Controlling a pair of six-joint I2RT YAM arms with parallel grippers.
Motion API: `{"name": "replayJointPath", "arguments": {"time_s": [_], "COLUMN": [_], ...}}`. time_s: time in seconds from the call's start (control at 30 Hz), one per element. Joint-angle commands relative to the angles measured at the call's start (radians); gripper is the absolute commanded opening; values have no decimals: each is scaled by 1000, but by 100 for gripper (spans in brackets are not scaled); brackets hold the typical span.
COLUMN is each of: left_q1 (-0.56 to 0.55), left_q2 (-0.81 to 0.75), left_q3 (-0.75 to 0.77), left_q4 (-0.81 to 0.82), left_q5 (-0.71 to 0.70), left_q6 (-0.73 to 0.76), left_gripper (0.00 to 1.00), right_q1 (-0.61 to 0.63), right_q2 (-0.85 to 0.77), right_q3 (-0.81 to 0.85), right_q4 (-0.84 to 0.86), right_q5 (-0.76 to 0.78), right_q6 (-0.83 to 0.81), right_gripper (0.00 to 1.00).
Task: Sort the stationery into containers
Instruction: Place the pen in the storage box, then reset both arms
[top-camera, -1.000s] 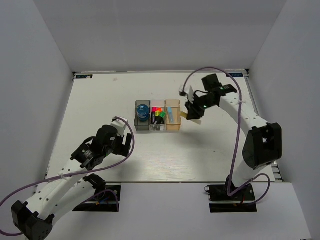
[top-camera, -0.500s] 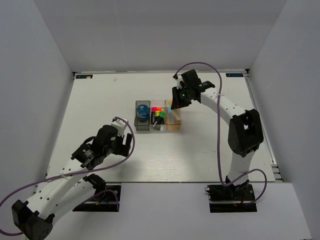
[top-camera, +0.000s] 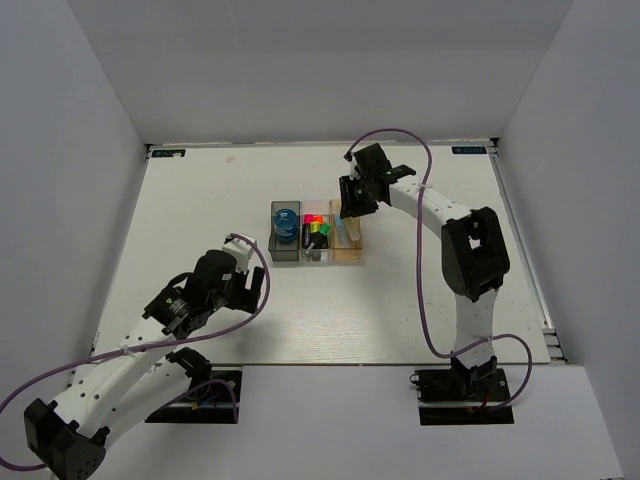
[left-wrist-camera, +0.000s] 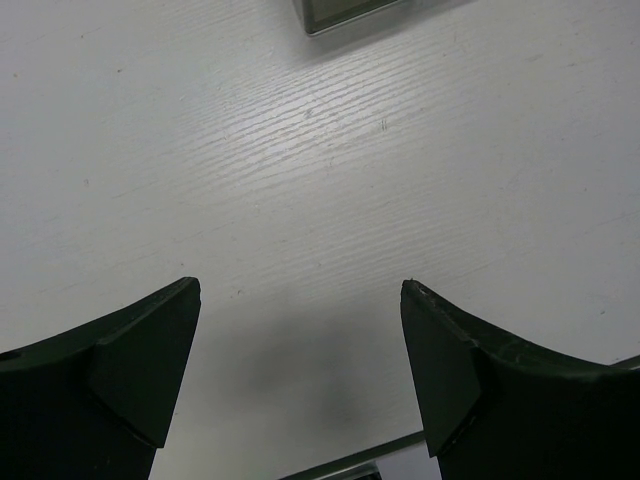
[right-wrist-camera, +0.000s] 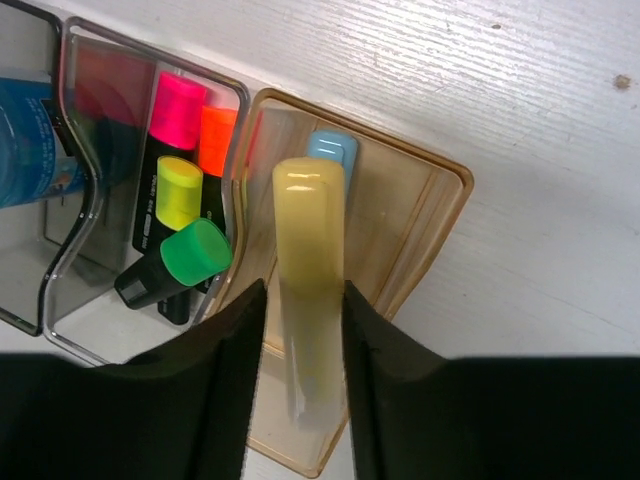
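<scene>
Three bins stand in a row mid-table: a smoky grey bin (top-camera: 285, 246) holding a blue roll (top-camera: 286, 220), a clear bin (top-camera: 316, 250) with several highlighters (right-wrist-camera: 178, 190), and an amber bin (top-camera: 346, 250). My right gripper (top-camera: 350, 212) is opening to release a pale-yellow bar (right-wrist-camera: 308, 250) in the amber bin (right-wrist-camera: 430, 200), where a light-blue bar (right-wrist-camera: 331, 147) lies. My left gripper (top-camera: 250, 283) is open and empty over bare table, near and left of the bins; in its wrist view (left-wrist-camera: 300, 330) only a bin corner (left-wrist-camera: 340, 14) shows.
White walls enclose the table on three sides. The right arm's purple cable (top-camera: 425, 260) loops over the right half of the table. The table's near edge (left-wrist-camera: 350, 462) shows just under the left fingers.
My right gripper has carried the pale-yellow bar leftward from beside the bins into the amber bin. The left arm has not moved.
</scene>
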Motion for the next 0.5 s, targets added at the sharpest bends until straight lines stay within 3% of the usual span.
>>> {"name": "replayJointPath", "arguments": {"time_s": [0.0, 0.03, 0.07, 0.23, 0.3, 0.4, 0.47], "left_q1": [6, 6, 6, 21, 46, 118, 176], "left_q2": [-6, -6, -3, -4, 3, 37, 81], "left_q3": [-9, -9, -9, -9, -4, 22, 48], "left_q4": [-2, 1, 0, 9, 17, 40, 44], "left_q5": [-19, -19, -18, -18, 7, 99, 175], "left_q6": [0, -2, 0, -9, -19, -42, -83], "left_gripper": [91, 91, 93, 99, 100, 100, 100], "right_q1": [7, 10, 8, 10, 7, 1, 2], "right_q2": [-28, -35, -60, -167, -225, -293, -344], "right_q3": [54, 48, 32, -22, -30, -34, -71], "right_q4": [21, 21, 21, 16, -14, -92, -93], "right_q5": [-13, -31, -39, -56, -59, -2, 133], "right_q6": [-3, -8, -24, -64, -156, -264, -278], "right_gripper": [44, 49, 60, 73, 91, 91, 91]}}
